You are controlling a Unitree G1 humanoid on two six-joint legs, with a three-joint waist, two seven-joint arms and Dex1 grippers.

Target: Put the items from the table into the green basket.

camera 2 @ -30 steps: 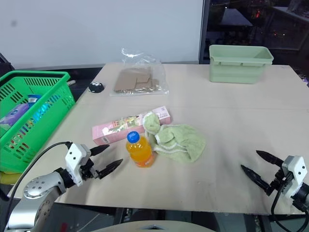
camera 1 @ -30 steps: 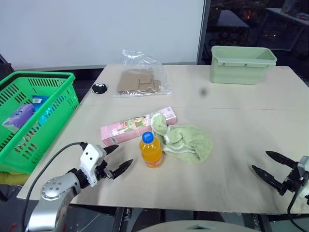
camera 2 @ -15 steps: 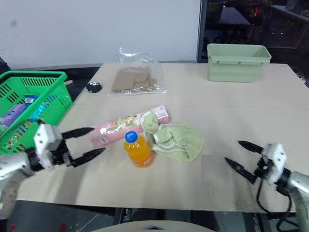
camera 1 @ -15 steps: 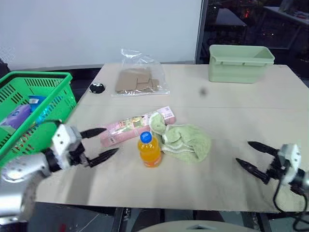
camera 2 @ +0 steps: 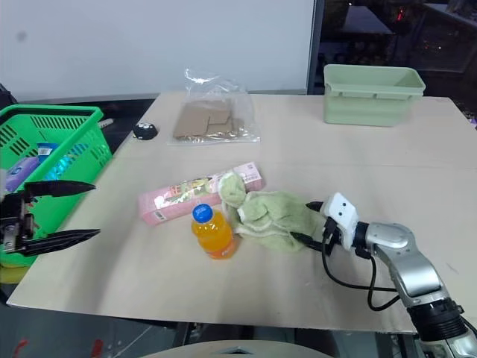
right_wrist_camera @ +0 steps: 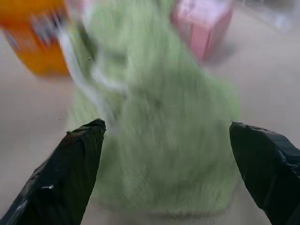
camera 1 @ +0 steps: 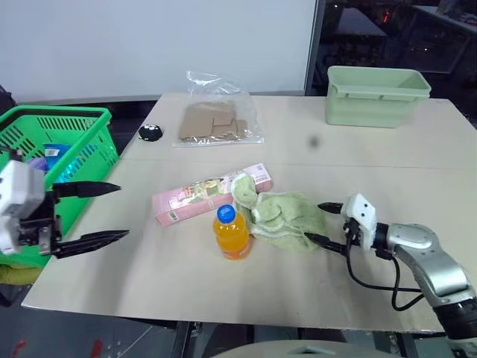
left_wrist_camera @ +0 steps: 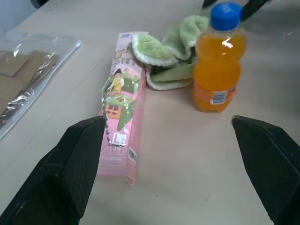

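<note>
On the beige table (camera 1: pixel 373 164) lie a long pink carton (camera 1: pixel 212 194), an orange juice bottle (camera 1: pixel 232 233) with a blue cap, and a pale green cloth (camera 1: pixel 283 220) heaped against both. My right gripper (camera 1: pixel 323 224) is open, its fingertips at the cloth's right edge, one on each side of it. In the right wrist view the cloth (right_wrist_camera: pixel 159 117) lies just ahead between the spread fingers. My left gripper (camera 1: pixel 108 212) hangs open in the air at the table's left edge, beside the green basket (camera 1: pixel 63 134), pointing toward the carton (left_wrist_camera: pixel 124 122) and bottle (left_wrist_camera: pixel 219 58).
A clear bag of brown cardboard pieces (camera 1: pixel 216 123) lies at the back middle, with a small black round object (camera 1: pixel 151 134) to its left. A pale green tub (camera 1: pixel 376 95) stands at the back right. The basket holds a few packaged goods (camera 1: pixel 33 171).
My right gripper has swept left across the table to the cloth's edge. My left gripper has risen and moved left, off the table toward the basket. Both stay open.
</note>
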